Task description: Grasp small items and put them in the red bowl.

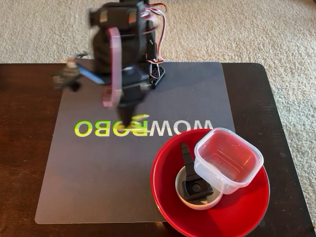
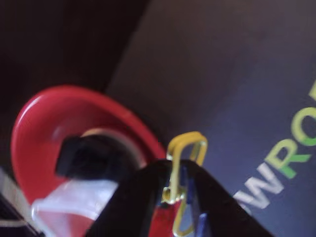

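Blurring smears your arm in the fixed view, yet the hand (image 2: 178, 195) is clamped on yellow paper clips (image 2: 185, 148) — above the mat (image 1: 98, 168) near its lettering. At 4 o'clock on the counter (image 1: 24, 148) sits the red bowl (image 1: 247, 207), holding a small white bowl (image 1: 183, 197) with a black bracket (image 1: 190, 177) inside — plus a clear tub (image 1: 227, 160) tilted on both bowls' rims.

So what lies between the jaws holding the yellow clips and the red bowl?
Only bare grey mat: the fixed view shows nothing between the gripper holding the yellow paper clips and the red bowl.
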Controlling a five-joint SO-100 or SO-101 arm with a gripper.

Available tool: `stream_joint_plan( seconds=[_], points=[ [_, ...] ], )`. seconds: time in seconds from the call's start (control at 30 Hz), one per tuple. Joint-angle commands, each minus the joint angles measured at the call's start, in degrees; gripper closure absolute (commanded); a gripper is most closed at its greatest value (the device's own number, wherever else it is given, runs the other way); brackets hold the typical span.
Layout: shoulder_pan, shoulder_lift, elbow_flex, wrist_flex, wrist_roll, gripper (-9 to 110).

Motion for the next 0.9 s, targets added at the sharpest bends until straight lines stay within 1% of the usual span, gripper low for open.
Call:
stream_joint_plan(
  seconds=[0.0, 0.17, 0.27, 0.37, 0.4, 0.43, 0.5, 0.57, 0.67, 0.73, 0.8, 0.87],
  points=[
    [-7.03, -3.34, -3.43, -2.99, 0.18, 101],
    [-10.46, -14.41, -5.19, -10.72, 2.29, 101],
    [-11.25, -21.88, -9.49, -10.9, 2.11, 101],
    [-11.87, -25.75, -11.43, -10.99, 1.67, 101],
    [-12.13, -26.1, -11.43, -10.99, 1.49, 99],
    [-12.3, -26.19, -11.25, -10.99, 1.23, 94],
    [-12.39, -25.49, -10.81, -10.9, 0.7, 84],
    [-12.39, -24.43, -10.72, -10.46, 0.0, 81],
    [-11.78, -21.09, -10.11, -9.14, -1.85, 81],
    [-10.63, -16.0, -7.12, -7.82, -4.83, 81],
    [-8.26, -8.53, -1.49, -6.06, -8.96, 81],
    [-5.63, 1.58, 9.05, -5.45, -11.16, 81]
  ],
)
